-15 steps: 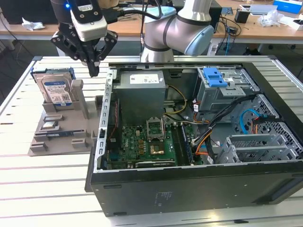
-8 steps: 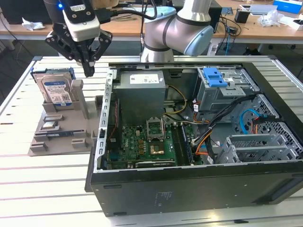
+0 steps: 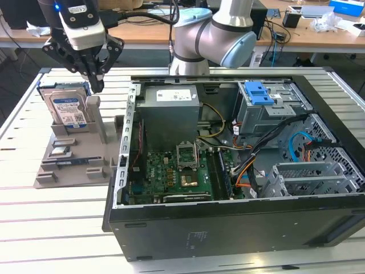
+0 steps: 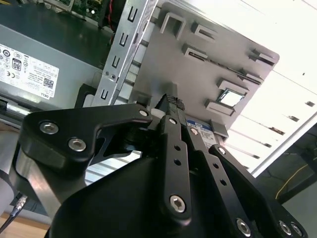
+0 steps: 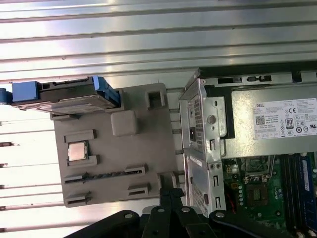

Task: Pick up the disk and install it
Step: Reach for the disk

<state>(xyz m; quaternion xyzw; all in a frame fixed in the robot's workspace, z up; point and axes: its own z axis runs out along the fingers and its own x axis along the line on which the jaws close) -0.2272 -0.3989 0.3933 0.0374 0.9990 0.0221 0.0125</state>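
Exterior view: disk (image 3: 67,107) stands on edge in the grey holder (image 3: 74,162) on the table (image 3: 51,228), gripper (image 3: 97,84) clenched, empty, near its upper corner. Rigid, dense, probably shock-sensitive (slick metal faces), so pinch across both faces at the top

White barcoded sticker (image 3: 171,95) at the twelve o'clock edge of the power-supply box (image 3: 168,123), white-and-blue printed label (image 3: 69,114) on the disk (image 3: 64,97) (lettering too small to make out).
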